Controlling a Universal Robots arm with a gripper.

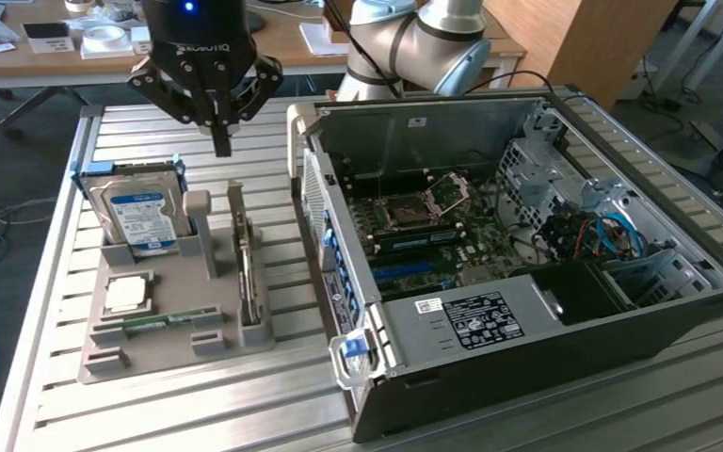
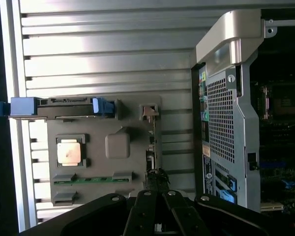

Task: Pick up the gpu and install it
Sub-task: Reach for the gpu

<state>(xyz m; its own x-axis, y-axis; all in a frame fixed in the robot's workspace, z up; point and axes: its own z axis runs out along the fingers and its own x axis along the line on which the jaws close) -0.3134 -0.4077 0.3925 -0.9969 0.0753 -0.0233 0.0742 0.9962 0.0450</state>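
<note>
Jaws shut, holding nothing, above the worktop (image 1: pixel 148 410). gpu (image 1: pixel 249 278) stands on edge in the holder (image 1: pixel 161 356), almost straight below the jaws, drive (image 1: pixel 142 215) to one side.

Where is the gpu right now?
The gpu stands on edge in the grey holder tray, on the exterior view's left of the open computer case, between it and the blue-labelled hard drive.
</note>
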